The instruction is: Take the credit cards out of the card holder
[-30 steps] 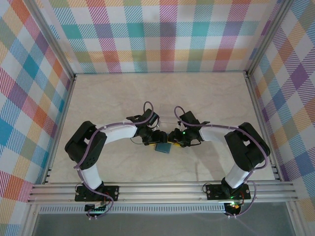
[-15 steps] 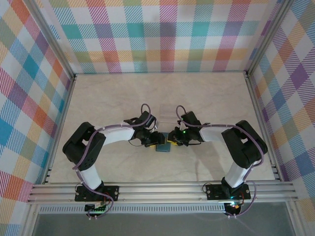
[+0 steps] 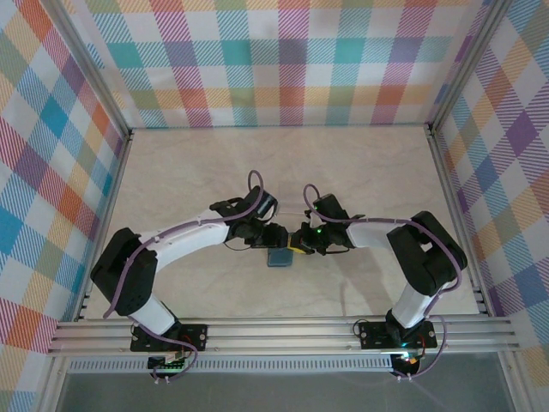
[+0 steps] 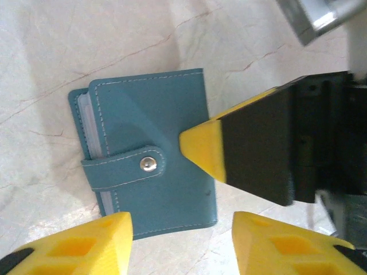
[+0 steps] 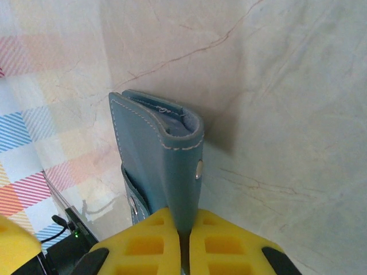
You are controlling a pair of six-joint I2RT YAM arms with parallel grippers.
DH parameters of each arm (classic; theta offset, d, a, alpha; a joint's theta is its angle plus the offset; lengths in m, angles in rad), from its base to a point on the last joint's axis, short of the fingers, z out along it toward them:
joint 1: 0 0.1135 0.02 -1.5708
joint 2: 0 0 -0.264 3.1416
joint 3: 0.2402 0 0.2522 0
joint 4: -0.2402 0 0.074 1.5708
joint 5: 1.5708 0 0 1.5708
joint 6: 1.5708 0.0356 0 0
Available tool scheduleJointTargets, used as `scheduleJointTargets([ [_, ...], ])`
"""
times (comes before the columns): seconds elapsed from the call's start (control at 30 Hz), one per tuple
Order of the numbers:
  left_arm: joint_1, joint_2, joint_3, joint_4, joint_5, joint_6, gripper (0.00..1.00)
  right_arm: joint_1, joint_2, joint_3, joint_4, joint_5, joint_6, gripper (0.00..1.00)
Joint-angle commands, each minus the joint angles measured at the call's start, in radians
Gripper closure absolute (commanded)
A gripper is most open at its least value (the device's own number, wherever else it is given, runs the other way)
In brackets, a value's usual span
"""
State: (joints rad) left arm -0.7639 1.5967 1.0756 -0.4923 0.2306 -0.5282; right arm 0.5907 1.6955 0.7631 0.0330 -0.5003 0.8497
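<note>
Supporting everything: pale marbled table (image 3: 369, 172), plaid walls on three sides.
Left arm (image 3: 184, 236): raised higher than a second ago, keeping its claw over the wallet.
Right arm (image 3: 377, 230): barely shifted, reaching in from the opposite side.
Wallet (image 4: 149, 132): teal, lying mid-table between the two claws, folded shut, much where it was.
Right claw (image 5: 183, 222): just closed from part-open to pinched tight on the wallet's edge opposite the strap (so the wallet is now anchored, I judge).
Left claw (image 4: 180, 226): jaws narrowing yet apart, nothing between them, hovering over the wallet's near edge.
Strap (image 4: 129, 169): snapped across the open side; it bars the way and likely needs popping first.
Cards: none out; pale layers (image 4: 85, 114) peek at the open side, cards or sleeves I cannot tell.
</note>
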Motion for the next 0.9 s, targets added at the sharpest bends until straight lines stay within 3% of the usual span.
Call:
scheduleJointTargets([
  [0.0,-0.011,0.049,0.022,-0.041,0.035,0.001,0.56,0.009,-0.013,0.026,-0.066,-0.025,-0.029,0.98],
  [0.3,-0.015,0.122,0.054,-0.062,0.037,0.006,0.61,0.009,0.010,0.041,-0.074,-0.047,-0.034,0.97],
  [0.43,-0.015,0.145,0.067,-0.063,0.032,0.008,0.60,0.013,0.026,0.042,-0.064,-0.057,-0.030,0.98],
  [0.6,-0.015,0.199,0.099,-0.104,-0.001,0.022,0.53,0.020,0.037,0.043,-0.055,-0.066,-0.022,0.98],
  [0.87,-0.018,0.250,0.122,-0.166,-0.083,0.032,0.55,0.023,0.035,0.036,-0.061,-0.064,-0.026,0.98],
])
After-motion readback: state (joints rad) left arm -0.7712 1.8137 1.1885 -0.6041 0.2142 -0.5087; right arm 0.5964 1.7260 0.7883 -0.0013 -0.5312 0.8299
